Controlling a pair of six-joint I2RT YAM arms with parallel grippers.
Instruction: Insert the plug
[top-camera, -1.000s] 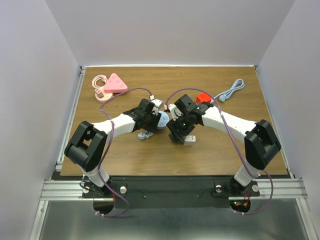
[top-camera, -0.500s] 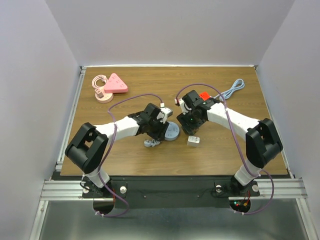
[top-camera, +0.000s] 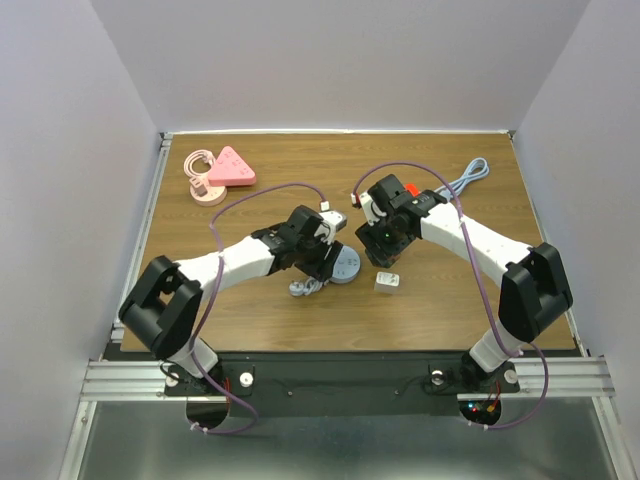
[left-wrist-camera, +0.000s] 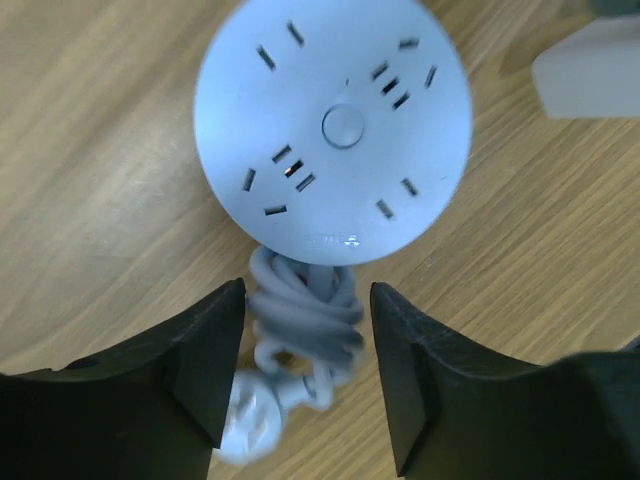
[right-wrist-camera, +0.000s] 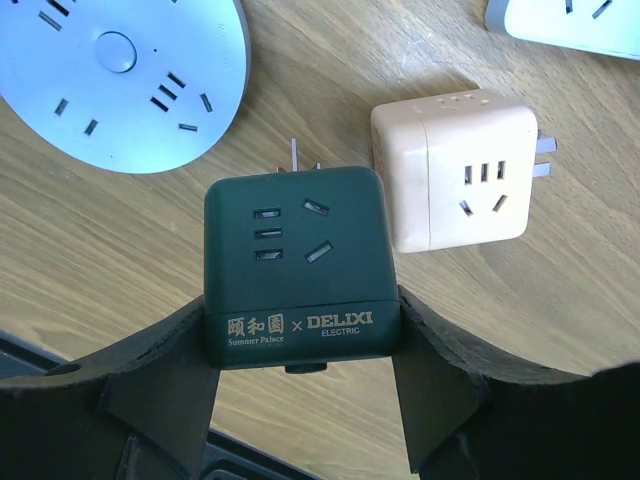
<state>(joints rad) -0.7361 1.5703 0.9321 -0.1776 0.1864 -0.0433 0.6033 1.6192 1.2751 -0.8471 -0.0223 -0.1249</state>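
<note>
The plug is a dark green cube adapter (right-wrist-camera: 295, 260) with metal prongs at its far side. My right gripper (right-wrist-camera: 300, 305) is shut on its lower sides and holds it above the table, beside the round pale blue socket hub (right-wrist-camera: 120, 70). Seen from above, this gripper (top-camera: 385, 248) hangs just right of the hub (top-camera: 345, 266). The hub (left-wrist-camera: 335, 120) lies flat, sockets up, with its coiled cord (left-wrist-camera: 305, 320) trailing toward me. My left gripper (left-wrist-camera: 307, 292) stands open astride that cord, and neither finger touches it.
A beige cube adapter (right-wrist-camera: 455, 180) lies on the wood right of the green one (top-camera: 387, 282). A pink triangular strip (top-camera: 232, 167) with its cord sits back left. A red object (top-camera: 412, 189) and a pale blue cable (top-camera: 463, 182) lie back right.
The left arm swung right, and the round hub now lies flat on the table with the left jaws wider apart. The right gripper drew back from the beige cube, still gripping the green adapter.
</note>
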